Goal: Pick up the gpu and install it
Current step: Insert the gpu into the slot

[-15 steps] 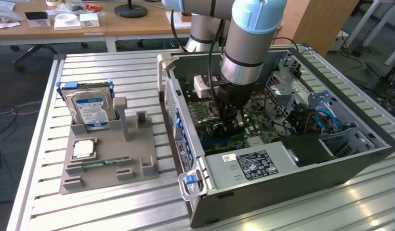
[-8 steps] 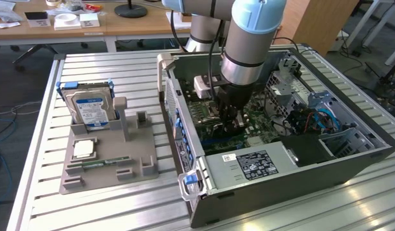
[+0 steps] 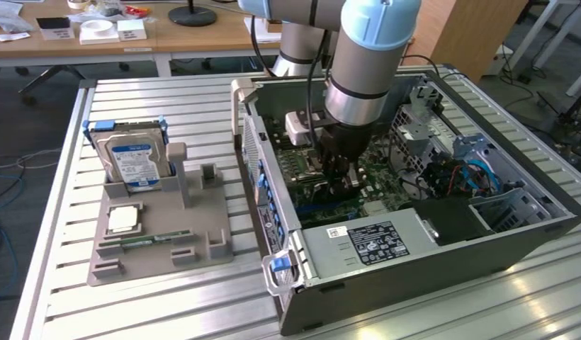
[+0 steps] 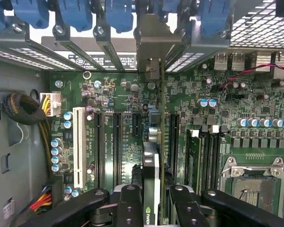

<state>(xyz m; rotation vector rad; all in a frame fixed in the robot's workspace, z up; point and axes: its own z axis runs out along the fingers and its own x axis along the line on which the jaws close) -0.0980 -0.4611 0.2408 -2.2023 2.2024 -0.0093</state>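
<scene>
The gpu (image 4: 151, 158) stands edge-on between my fingers (image 4: 130, 196), dark with a green logo near the grip. My gripper (image 4: 154, 191) is shut on it. Its silvery end bracket (image 4: 151, 45) reaches the row of rear slot openings under the blue clips. The card runs along the green motherboard (image 4: 118, 137), in line with the long black expansion slots; whether its edge sits in a slot I cannot tell. In the exterior view my gripper (image 3: 343, 180) is low inside the open computer case (image 3: 517, 234), over the board.
A white slot (image 4: 78, 142) and black slots flank the card; the empty processor socket (image 4: 253, 182) lies beyond. Outside the case, a grey holder (image 3: 168, 251) carries a silver hard drive (image 3: 134, 159), a chip (image 3: 123, 219) and a green memory stick (image 3: 149, 241). The power supply (image 3: 366, 244) fills the case's near corner.
</scene>
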